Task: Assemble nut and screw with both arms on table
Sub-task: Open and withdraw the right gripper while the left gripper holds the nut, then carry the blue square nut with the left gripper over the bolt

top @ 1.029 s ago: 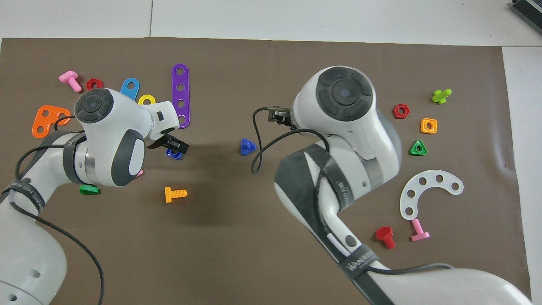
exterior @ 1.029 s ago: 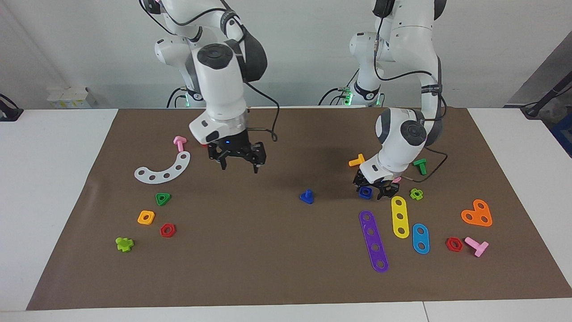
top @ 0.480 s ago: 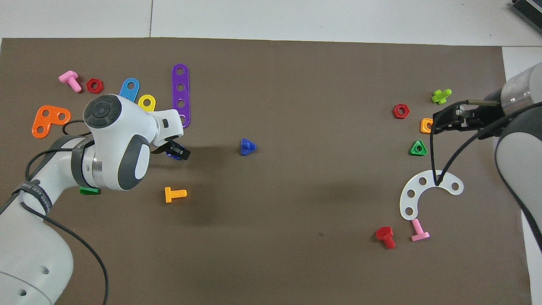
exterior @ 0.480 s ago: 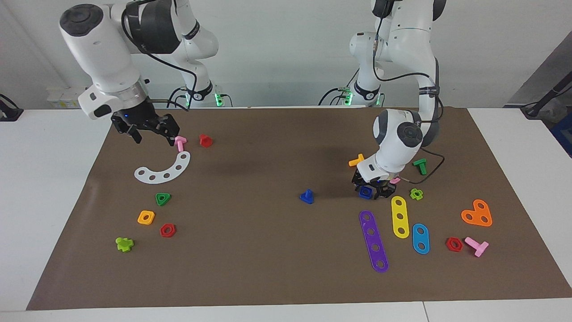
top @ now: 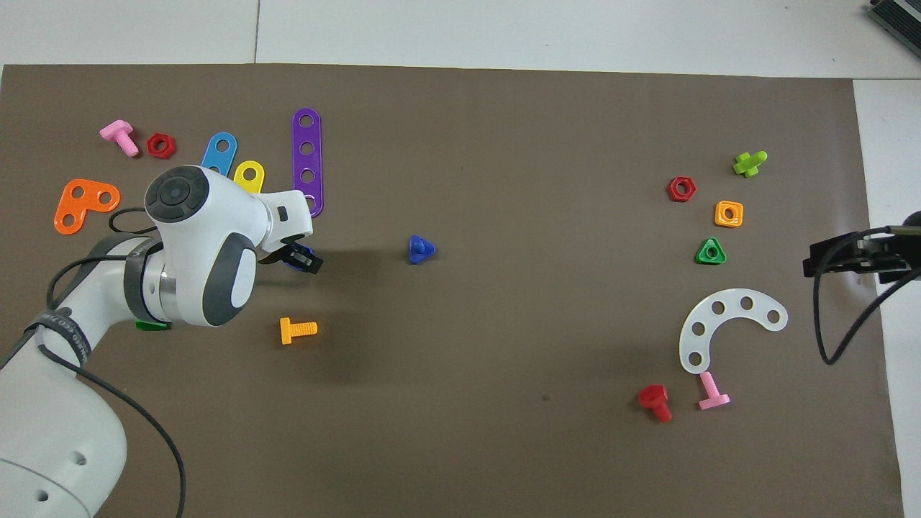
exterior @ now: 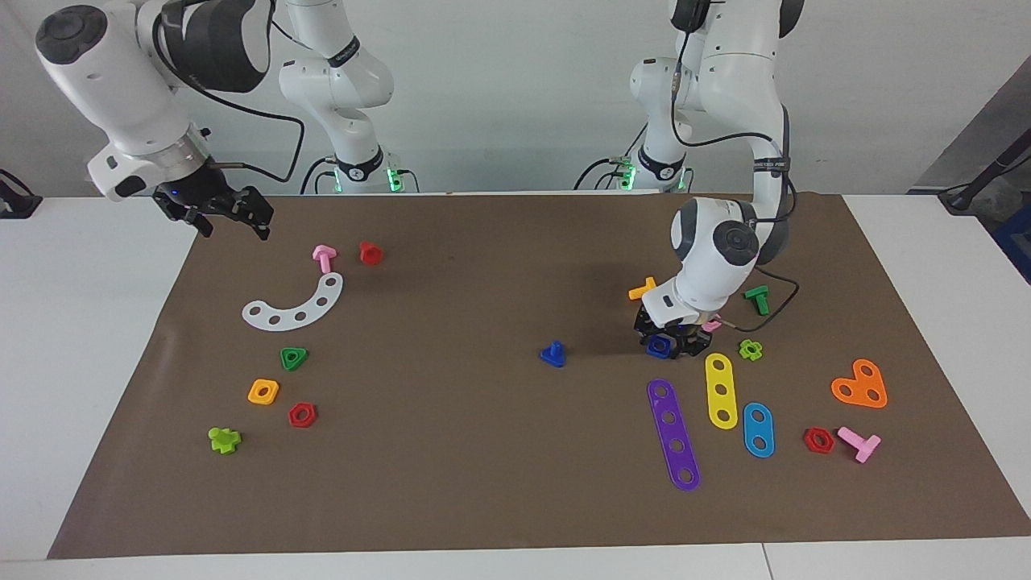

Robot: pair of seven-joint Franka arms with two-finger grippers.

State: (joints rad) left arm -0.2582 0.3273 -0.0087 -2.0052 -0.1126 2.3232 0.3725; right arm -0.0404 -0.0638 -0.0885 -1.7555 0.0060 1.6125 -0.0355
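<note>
The left gripper (exterior: 672,344), low around the blue nut (exterior: 658,345), grip unreadable, may nudge the adjacent pink nut (exterior: 712,325) when lifting.

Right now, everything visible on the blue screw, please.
The screw is a small dark-blue toy bolt, plastic by its look, resting on its flat, roughly triangular head with the short stem pointing up. It sits alone near the middle of the brown mat, touched by nothing else. The left gripper is down at the nut, toward the left arm's end.
</note>
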